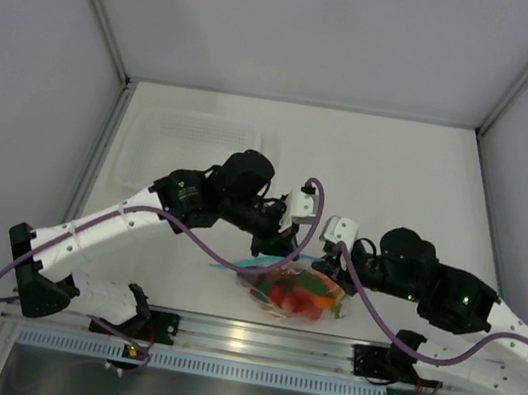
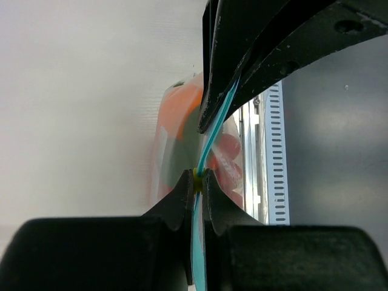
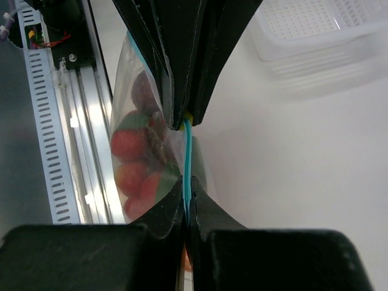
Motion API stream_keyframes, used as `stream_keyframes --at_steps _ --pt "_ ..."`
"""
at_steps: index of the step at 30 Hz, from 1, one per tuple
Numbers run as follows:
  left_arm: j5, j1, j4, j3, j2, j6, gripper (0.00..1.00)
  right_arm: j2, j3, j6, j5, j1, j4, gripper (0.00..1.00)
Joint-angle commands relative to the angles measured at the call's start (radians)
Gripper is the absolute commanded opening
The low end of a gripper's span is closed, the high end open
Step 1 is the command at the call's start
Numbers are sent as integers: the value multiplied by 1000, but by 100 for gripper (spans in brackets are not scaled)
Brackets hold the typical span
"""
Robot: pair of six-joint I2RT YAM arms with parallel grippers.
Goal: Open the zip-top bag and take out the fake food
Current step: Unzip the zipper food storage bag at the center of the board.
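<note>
Bag (image 1: 292,285) gripped at its teal strip (image 3: 187,151)
The bag is located near the front edge of the table (image 1: 418,183); left gripper (image 2: 199,176) and right gripper (image 3: 185,183) are each clenched on the strip; toy food (image 1: 296,297) is contained inside

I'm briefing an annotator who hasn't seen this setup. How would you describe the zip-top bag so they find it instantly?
On the white table, look near the front edge between the arms. There the left gripper and right gripper pinch the zip-top bag. Unlike the rigid clear tray farther back, it is soft, teal-edged and holds red and orange fake food.
</note>
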Motion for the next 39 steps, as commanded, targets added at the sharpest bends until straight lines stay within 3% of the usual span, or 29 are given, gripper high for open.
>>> stream_keyframes --at_steps 1,16,25,39 --pt "-9 3 -41 45 -11 36 0 -46 63 -14 32 -3 -9 0" --pt "-70 8 -116 36 -28 173 0 -152 200 -10 94 -3 -200 0" --pt "-82 46 -115 -24 -40 219 0 -208 286 0 122 -3 -337 0" --pt "-142 71 -63 -177 -154 241 0 -270 329 7 114 -3 -408 0"
